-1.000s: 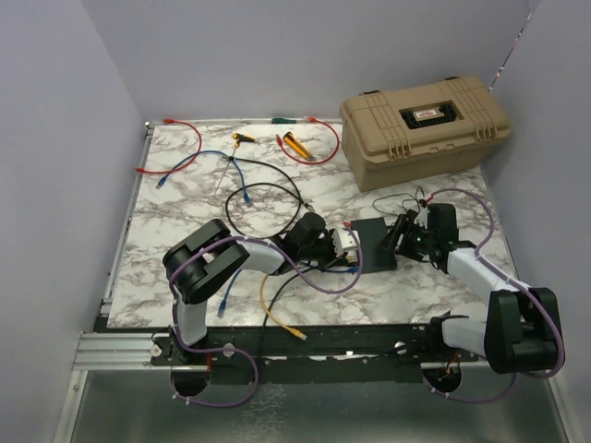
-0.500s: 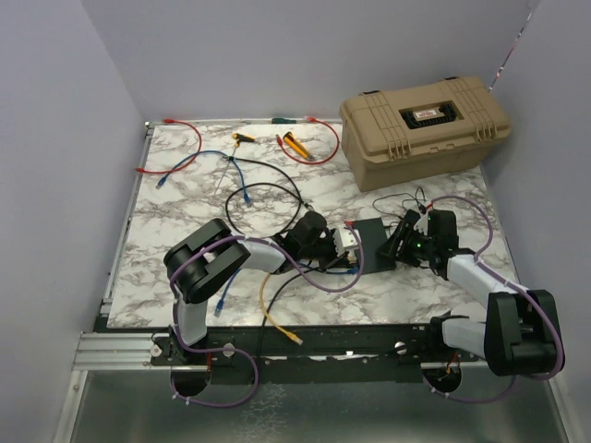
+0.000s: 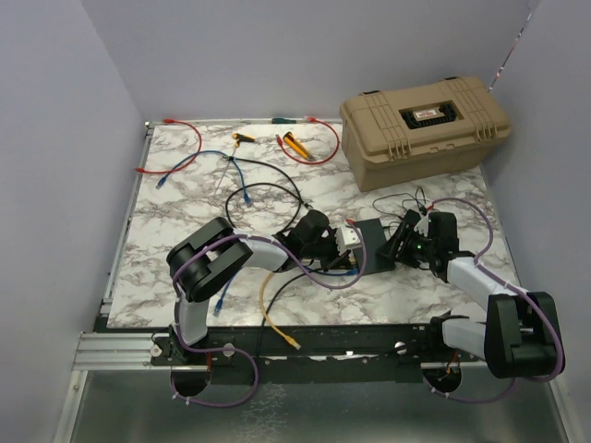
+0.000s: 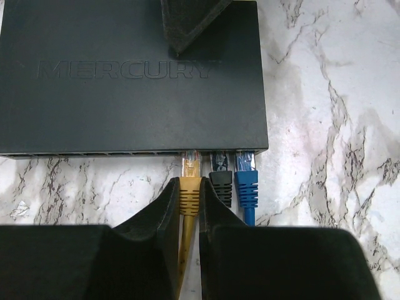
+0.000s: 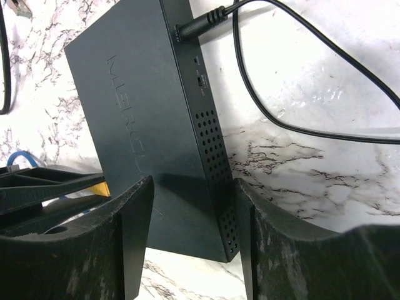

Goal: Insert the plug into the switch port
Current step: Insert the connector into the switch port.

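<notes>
The switch (image 4: 125,81) is a flat dark-grey box lying on the marble table, its port edge facing my left gripper (image 4: 189,194). That gripper is shut on the yellow plug (image 4: 190,181), whose clear tip sits at the mouth of a port. A black plug (image 4: 220,178) and a blue plug (image 4: 246,181) sit in the ports just to its right. My right gripper (image 5: 194,212) stands open around the switch's (image 5: 156,125) far corner, one finger over the top face, the other beside the vented side. From above, the switch (image 3: 374,242) lies between both grippers.
A thin black power cord (image 5: 281,62) plugs into the switch's end and loops over the table. The yellow cable (image 3: 272,309) trails toward the near edge. A big tan case (image 3: 420,125) stands at the back right. Loose red, blue and black cables (image 3: 231,171) lie at the back left.
The right gripper's jaws have narrowed around the switch's corner and the arm has shifted slightly left. The left gripper has edged the yellow plug closer to the port edge.
</notes>
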Robot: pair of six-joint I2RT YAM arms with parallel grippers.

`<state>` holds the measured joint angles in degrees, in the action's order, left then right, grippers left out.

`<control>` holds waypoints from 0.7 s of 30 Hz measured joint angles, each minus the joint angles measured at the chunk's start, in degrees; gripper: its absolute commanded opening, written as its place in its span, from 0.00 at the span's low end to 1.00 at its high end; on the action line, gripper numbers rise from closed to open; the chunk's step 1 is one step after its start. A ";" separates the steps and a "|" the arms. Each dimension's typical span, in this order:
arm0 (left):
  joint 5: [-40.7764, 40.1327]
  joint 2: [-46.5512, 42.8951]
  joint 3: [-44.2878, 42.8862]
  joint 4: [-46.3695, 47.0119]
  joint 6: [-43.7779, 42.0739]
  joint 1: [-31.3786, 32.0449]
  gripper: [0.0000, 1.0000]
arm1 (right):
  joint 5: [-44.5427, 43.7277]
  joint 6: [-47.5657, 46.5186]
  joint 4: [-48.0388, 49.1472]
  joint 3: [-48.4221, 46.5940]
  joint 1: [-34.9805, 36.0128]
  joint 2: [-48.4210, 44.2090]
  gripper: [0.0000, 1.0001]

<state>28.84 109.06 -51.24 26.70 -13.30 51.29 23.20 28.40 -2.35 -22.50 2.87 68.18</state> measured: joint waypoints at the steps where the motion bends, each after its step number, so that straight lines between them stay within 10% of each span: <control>1: -0.02 0.00 -0.07 -0.09 0.24 0.00 0.00 | 0.07 0.09 0.22 0.09 0.00 0.00 0.56; 21: -1.40 0.31 -0.09 0.59 5.62 0.17 0.00 | 2.29 0.24 6.21 1.95 -0.87 1.11 0.55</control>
<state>27.44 109.36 -51.33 27.29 -7.68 51.46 25.50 28.64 3.86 -20.56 2.00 69.30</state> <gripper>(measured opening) 0.137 0.556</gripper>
